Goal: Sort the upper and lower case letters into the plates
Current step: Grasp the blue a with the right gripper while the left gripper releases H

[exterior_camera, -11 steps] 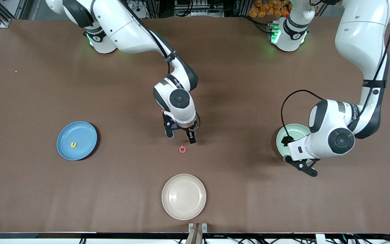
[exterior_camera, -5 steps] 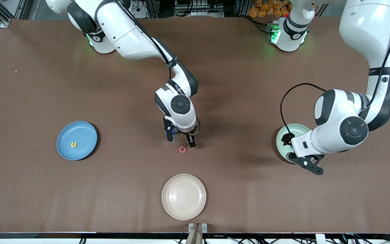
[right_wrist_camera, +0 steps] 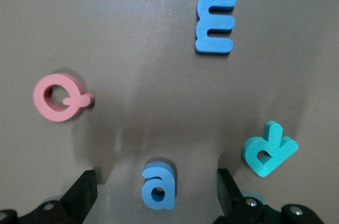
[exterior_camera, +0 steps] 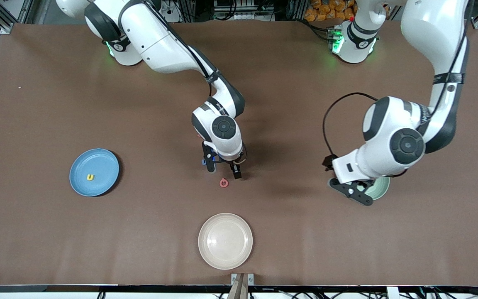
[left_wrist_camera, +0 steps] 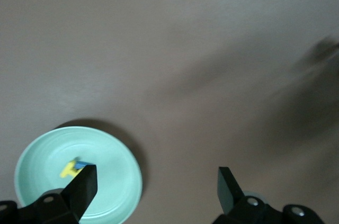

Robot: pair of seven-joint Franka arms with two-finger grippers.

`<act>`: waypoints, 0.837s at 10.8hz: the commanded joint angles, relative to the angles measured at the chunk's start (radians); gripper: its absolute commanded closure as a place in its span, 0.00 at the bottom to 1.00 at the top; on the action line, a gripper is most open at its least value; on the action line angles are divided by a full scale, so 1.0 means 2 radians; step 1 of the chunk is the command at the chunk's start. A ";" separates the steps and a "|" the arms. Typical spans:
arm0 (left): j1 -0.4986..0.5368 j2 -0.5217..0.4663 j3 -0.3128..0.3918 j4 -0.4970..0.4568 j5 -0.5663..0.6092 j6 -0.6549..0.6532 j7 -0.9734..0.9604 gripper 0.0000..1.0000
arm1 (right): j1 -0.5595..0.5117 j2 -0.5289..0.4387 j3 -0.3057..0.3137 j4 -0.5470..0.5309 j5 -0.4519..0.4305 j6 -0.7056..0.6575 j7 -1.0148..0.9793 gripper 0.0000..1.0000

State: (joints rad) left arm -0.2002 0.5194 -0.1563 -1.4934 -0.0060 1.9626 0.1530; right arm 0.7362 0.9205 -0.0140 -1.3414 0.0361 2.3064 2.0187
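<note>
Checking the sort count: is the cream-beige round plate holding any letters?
No, the cream-beige round plate shows only its bare inside in the front view, with no letter on it.

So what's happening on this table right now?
Two arms are sorting foam letters into plates. The right gripper, jaws open, hangs over loose letters at mid-table: a pink Q, blue m, blue a and teal R. The left gripper, open and empty, is beside the mint plate.
</note>
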 commanded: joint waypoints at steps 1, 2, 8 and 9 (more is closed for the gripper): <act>-0.016 -0.009 0.005 -0.007 -0.025 -0.006 -0.049 0.00 | 0.005 0.003 -0.001 0.003 0.003 0.000 0.006 0.00; -0.021 -0.009 0.005 -0.007 -0.031 -0.006 -0.067 0.00 | 0.006 0.003 -0.001 0.001 0.003 0.000 0.005 0.00; -0.033 -0.007 0.005 -0.004 -0.034 -0.005 -0.088 0.00 | 0.015 0.003 -0.002 -0.011 -0.014 0.013 0.005 1.00; -0.033 -0.006 0.005 -0.004 -0.040 -0.002 -0.089 0.00 | 0.014 0.002 -0.004 -0.011 -0.014 0.012 0.004 1.00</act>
State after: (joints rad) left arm -0.2592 0.5194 -0.1540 -1.4954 -0.0479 1.9619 -0.0128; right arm 0.7562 0.9172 -0.0139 -1.3424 0.0196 2.3220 2.0187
